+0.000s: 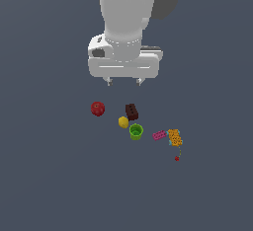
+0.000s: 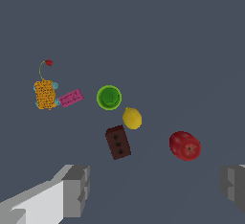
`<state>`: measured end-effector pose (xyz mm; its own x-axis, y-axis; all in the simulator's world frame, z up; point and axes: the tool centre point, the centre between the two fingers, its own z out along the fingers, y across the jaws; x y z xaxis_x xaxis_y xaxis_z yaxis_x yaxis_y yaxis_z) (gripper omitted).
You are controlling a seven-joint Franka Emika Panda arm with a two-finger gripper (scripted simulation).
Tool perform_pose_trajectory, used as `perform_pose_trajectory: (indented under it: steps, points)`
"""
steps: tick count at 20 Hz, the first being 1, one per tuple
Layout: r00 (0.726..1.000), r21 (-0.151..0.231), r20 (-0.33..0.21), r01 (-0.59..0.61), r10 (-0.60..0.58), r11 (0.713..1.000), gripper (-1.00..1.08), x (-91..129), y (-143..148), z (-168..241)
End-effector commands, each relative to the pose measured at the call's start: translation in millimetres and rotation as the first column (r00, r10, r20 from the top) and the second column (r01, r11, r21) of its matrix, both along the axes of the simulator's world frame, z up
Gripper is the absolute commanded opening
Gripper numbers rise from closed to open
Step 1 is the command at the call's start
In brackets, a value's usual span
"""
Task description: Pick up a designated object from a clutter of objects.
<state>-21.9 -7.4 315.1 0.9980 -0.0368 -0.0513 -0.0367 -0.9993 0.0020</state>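
Orange block is lying on the floor at the ext. view's right end of the clutter, touching the pink brick. Gripper is hanging above the items w/ jaws spread wide, holding nothing. Apple, brown brick, lemon & green cup are sitting below it.

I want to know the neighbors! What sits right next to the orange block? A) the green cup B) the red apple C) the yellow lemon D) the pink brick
D: the pink brick lies right beside the orange block, while the other things sit farther off.
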Motion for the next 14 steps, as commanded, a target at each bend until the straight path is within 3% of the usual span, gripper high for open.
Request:
perform_pose_trajectory:
  steps: [1,14]
  points:
    - [1.000,0.000,0.000,0.000,0.000,1.000,1.00,0.0,0.0,0.0]
    - [0.999,-0.012,-0.013,-0.051,0.051,0.999,1.00,0.7,9.3,-5.8]
